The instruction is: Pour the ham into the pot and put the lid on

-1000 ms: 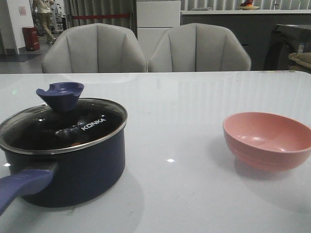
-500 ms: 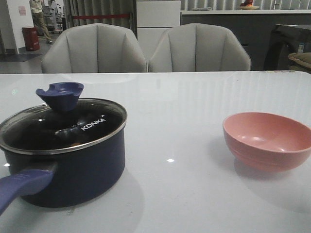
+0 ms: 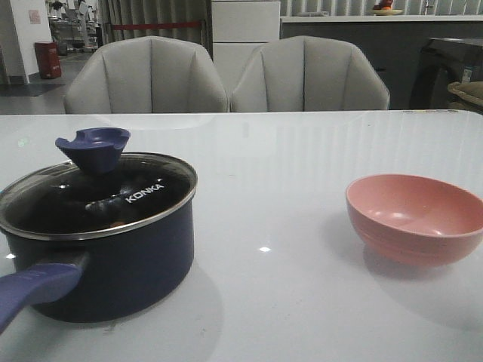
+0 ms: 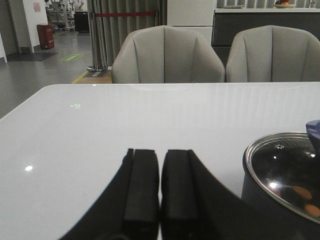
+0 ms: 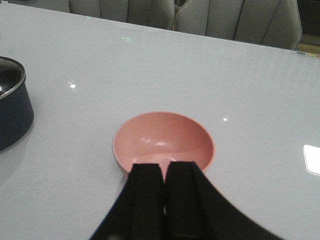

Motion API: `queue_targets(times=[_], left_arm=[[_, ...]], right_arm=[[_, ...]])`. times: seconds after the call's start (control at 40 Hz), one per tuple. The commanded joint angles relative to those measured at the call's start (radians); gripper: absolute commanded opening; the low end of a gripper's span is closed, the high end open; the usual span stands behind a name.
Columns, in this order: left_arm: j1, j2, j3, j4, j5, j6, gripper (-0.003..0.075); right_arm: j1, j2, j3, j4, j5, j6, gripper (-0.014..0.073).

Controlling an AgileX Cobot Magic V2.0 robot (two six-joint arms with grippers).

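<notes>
The dark navy pot (image 3: pixel 113 268) stands at the front left of the table, its purple-blue handle (image 3: pixel 30 290) pointing toward the near edge. The glass lid (image 3: pixel 98 196) with its blue knob (image 3: pixel 94 147) sits on the pot. Orange-pink ham chunks (image 4: pixel 302 192) show through the lid in the left wrist view. The pink bowl (image 3: pixel 415 219) stands empty at the right. My left gripper (image 4: pixel 160 152) is shut and empty, to the left of the pot (image 4: pixel 260 182). My right gripper (image 5: pixel 164 167) is shut and empty, above the table, short of the near rim of the bowl (image 5: pixel 162 135). Neither gripper shows in the front view.
Two grey chairs (image 3: pixel 147 75) (image 3: pixel 309 75) stand behind the table's far edge. The white table (image 3: pixel 264 181) lies between pot and bowl. The pot's edge shows at the left of the right wrist view (image 5: pixel 12 112).
The pot, lid and bowl have not moved. Only a person in the far background has walked out of view.
</notes>
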State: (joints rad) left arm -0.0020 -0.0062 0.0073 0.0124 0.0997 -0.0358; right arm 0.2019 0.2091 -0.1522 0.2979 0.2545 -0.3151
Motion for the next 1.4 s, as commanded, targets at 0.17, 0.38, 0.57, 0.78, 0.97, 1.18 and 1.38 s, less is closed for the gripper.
queue_targets(times=[0.17, 0.38, 0.57, 0.78, 0.97, 1.18, 1.38], left_arm=[[0.002, -0.02, 0.03, -0.007, -0.078, -0.004, 0.0114], [0.002, -0.02, 0.03, -0.012, -0.078, -0.004, 0.0114], [0.002, -0.02, 0.03, -0.012, -0.078, -0.004, 0.0114], [0.002, -0.02, 0.03, -0.012, -0.078, -0.004, 0.0114], [0.002, -0.02, 0.03, -0.012, -0.078, -0.004, 0.0114], [0.002, -0.02, 0.03, -0.012, -0.078, -0.004, 0.0114], [0.002, -0.02, 0.03, -0.012, -0.078, -0.004, 0.0114]], right_arm=[[0.001, 0.006, -0.026, 0.006, -0.074, -0.006, 0.0145], [0.001, 0.006, -0.026, 0.006, -0.074, -0.006, 0.0145], [-0.054, -0.068, 0.02, -0.006, -0.112, -0.005, 0.0145], [-0.137, -0.227, 0.114, -0.185, -0.137, 0.197, 0.0145], [-0.132, -0.237, 0.189, -0.282, -0.221, 0.401, 0.0145], [-0.132, -0.237, 0.189, -0.282, -0.229, 0.405, 0.0145], [-0.132, -0.237, 0.189, -0.282, -0.27, 0.398, 0.0145]])
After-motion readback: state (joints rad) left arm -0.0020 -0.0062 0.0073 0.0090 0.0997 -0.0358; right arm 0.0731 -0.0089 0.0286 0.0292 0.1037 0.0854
